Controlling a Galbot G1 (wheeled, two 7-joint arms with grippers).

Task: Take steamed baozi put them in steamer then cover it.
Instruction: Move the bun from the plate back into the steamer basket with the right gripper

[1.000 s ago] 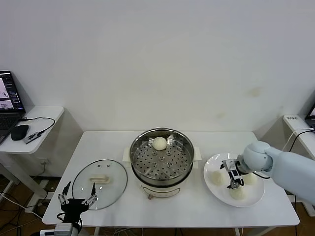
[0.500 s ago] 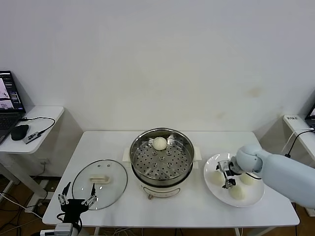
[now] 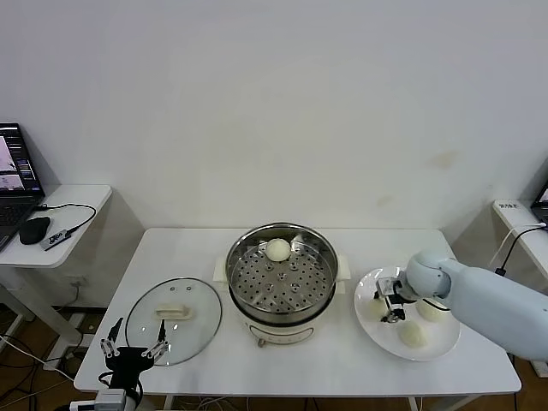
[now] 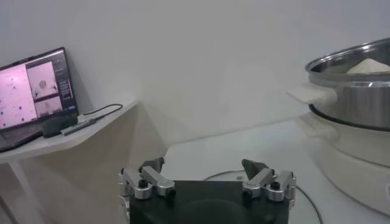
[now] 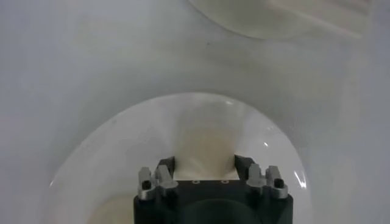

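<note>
The steel steamer (image 3: 281,278) stands mid-table with one baozi (image 3: 277,249) on its perforated tray. Three baozi lie on the white plate (image 3: 437,349) at the right: one at the front (image 3: 413,334), one at the right (image 3: 432,310), and one at the plate's left (image 3: 377,306). My right gripper (image 3: 390,305) is down on that left bun; in the right wrist view its fingers (image 5: 204,164) press both sides of the bun (image 5: 204,146), which rests on the plate. The glass cover (image 3: 174,310) lies flat left of the steamer. My left gripper (image 3: 133,349) is open and parked at the table's front-left edge.
A side table with a laptop (image 3: 17,175) and a mouse stands far left; the laptop also shows in the left wrist view (image 4: 36,91). The steamer's side (image 4: 353,85) shows there too. Another small table edge (image 3: 514,210) is far right.
My right gripper has moved left across the plate, from the front bun to the left bun, and now sits around it. The left arm has not moved.
</note>
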